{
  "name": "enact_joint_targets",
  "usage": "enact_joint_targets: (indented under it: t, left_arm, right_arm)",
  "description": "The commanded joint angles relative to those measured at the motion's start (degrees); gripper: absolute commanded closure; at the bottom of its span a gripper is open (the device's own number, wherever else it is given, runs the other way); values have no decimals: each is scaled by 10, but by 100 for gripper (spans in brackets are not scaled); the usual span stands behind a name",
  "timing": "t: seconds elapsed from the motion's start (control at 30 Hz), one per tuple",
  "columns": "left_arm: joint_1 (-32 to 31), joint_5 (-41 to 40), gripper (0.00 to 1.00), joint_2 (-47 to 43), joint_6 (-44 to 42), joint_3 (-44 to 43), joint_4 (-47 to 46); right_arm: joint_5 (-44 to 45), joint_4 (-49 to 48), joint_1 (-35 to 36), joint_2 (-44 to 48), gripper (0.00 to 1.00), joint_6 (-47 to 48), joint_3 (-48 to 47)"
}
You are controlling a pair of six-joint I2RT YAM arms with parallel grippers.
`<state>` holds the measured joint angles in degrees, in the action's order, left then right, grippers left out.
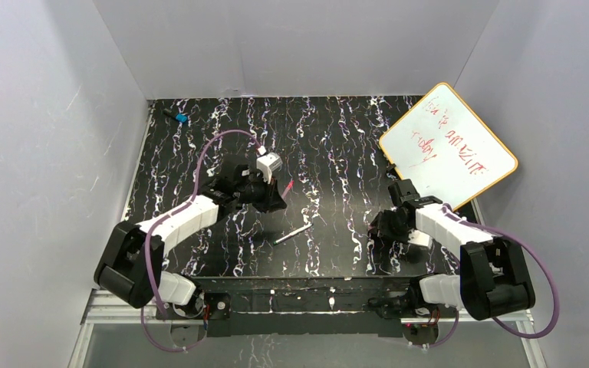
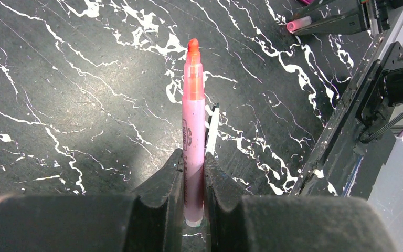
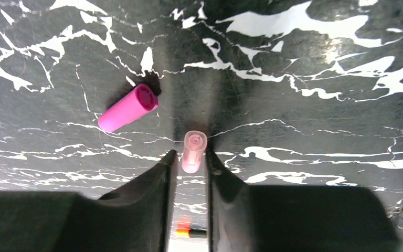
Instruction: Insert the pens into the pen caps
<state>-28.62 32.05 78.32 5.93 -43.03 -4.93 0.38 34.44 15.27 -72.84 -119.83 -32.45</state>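
Observation:
My left gripper (image 2: 193, 155) is shut on a pink-bodied pen (image 2: 193, 126), whose orange-pink tip (image 2: 192, 44) points away from the jaws. In the top view this gripper (image 1: 274, 195) hovers left of the table's middle. A slim pale pen (image 1: 291, 235) lies on the table just below it. My right gripper (image 3: 190, 155) is still part open around a pinkish pen cap (image 3: 193, 147), and that cap (image 2: 299, 24) also shows far off in the left wrist view. A purple cap (image 3: 127, 107) lies loose to its left. A black pen with an orange end (image 3: 199, 231) shows behind the fingers.
A whiteboard (image 1: 449, 146) with red writing leans at the back right. A small black blue-ended item (image 1: 176, 117) lies in the far left corner. The table's metal front rail (image 2: 346, 142) runs close to the arms' bases.

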Motion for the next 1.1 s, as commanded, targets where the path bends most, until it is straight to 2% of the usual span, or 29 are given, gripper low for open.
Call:
enact_joint_targets:
  t: [0.0,0.17,0.33,0.5,0.57,0.67,0.83,0.97,1.07]
  left_arm:
    - [-1,4,100,10,-14,-28,25]
    - [-1,7,100,29,-20,-41,35]
    - [-1,8,100,41,-19,-47,34]
    - [-1,12,100,47,-18,-48,37]
    - [-1,14,100,47,-19,-47,39]
    - [-1,13,100,45,-20,-43,40]
    - [-1,8,100,32,-28,-30,40]
    - [-1,-1,100,16,-52,-22,46]
    - [-2,-7,100,6,-57,-17,44]
  right_arm:
    - [22,84,-25,-5,58,-87,28]
    - [32,89,-44,17,52,-77,38]
    - [29,83,-63,22,58,-62,50]
    - [16,61,-68,10,59,-51,62]
    - [13,54,-69,1,64,-46,62]
    - [9,43,-72,-11,81,-39,62]
    - [5,28,-73,-29,99,-19,51]
    - [20,5,-73,-32,99,50,4]
    - [66,-16,-71,-33,99,158,-62]
